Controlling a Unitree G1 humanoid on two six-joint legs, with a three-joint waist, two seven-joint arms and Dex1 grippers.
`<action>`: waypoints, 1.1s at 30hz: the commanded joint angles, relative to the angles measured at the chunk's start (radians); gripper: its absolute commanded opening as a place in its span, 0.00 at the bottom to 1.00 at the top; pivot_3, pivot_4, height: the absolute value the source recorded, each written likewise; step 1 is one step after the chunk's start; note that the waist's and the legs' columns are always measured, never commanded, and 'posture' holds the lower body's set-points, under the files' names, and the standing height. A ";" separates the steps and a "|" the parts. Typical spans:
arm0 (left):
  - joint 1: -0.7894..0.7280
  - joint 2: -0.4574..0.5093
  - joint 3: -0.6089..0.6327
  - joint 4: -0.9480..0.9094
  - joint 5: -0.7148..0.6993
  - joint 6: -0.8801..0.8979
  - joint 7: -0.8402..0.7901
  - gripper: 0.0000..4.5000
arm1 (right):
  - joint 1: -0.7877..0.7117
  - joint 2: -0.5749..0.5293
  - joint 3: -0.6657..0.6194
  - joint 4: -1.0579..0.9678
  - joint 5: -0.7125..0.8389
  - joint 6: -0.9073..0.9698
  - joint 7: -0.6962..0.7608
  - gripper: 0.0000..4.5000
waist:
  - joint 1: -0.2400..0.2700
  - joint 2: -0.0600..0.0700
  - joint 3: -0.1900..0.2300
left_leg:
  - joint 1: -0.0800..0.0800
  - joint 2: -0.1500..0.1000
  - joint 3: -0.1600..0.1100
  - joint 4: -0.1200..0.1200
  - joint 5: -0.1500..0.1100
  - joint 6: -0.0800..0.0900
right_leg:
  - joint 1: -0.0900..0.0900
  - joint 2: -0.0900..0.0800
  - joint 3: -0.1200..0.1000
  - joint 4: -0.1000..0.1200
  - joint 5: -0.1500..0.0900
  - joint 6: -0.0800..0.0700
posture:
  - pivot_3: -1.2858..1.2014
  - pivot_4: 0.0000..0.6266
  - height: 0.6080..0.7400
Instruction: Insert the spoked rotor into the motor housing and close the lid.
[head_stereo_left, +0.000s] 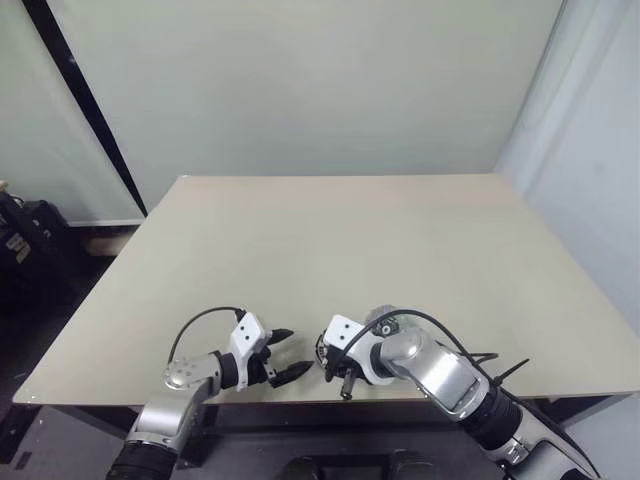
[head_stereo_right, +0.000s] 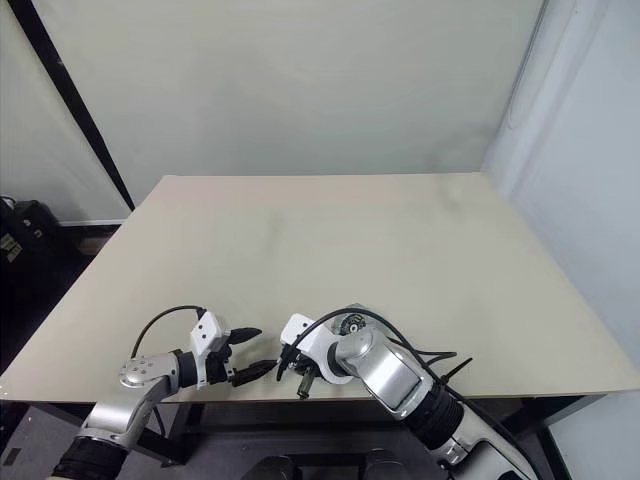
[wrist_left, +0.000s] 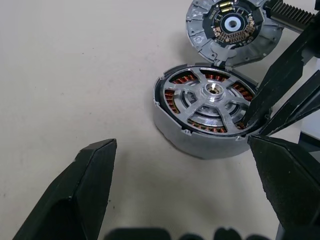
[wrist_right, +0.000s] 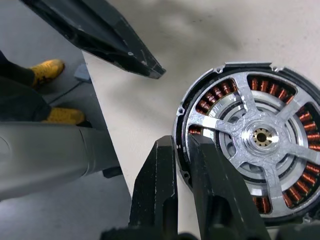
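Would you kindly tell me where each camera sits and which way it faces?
Head views: look forward and down over the table; both arms show.
Left wrist view: looks along the open left hand at the motor housing, the spoked rotor seated in it, the lid swung open.
Right wrist view: looks along the shut right hand at the housing's rim.
Both wrist views share housing and rotor.

The spoked rotor (wrist_left: 212, 95) sits inside the silver motor housing (wrist_left: 200, 142), copper windings showing between its spokes. The grey lid (wrist_left: 231, 27) lies open beside it, apparently joined at the rim.
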 joint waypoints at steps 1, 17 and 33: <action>-0.007 0.015 0.033 -0.027 -0.011 -0.006 -0.002 1.00 | -0.031 -0.006 -0.009 -0.043 -0.002 -0.035 -0.003 0.18 | 0.000 0.000 0.000 | 0.000 0.000 0.000 0.000 0.000 0.000 | 0.000 0.000 0.000 0.000 0.000 0.000 | 0.52 0.00 1.00; 0.018 0.031 0.050 -0.018 -0.038 0.007 -0.040 1.00 | -0.022 -0.054 -0.087 -0.185 0.037 0.009 -0.020 0.99 | 0.000 0.000 0.000 | 0.000 0.000 0.000 0.001 0.000 0.000 | 0.000 0.000 0.000 0.000 0.000 0.000 | 0.52 0.00 1.00; 0.052 0.031 0.050 -0.034 -0.037 0.020 -0.061 1.00 | 0.037 -0.068 -0.346 -0.266 0.098 0.051 -0.130 0.99 | 0.000 0.000 0.000 | 0.000 0.000 0.000 0.001 0.000 0.000 | 0.000 0.000 0.000 0.000 0.000 0.000 | 0.52 0.00 1.00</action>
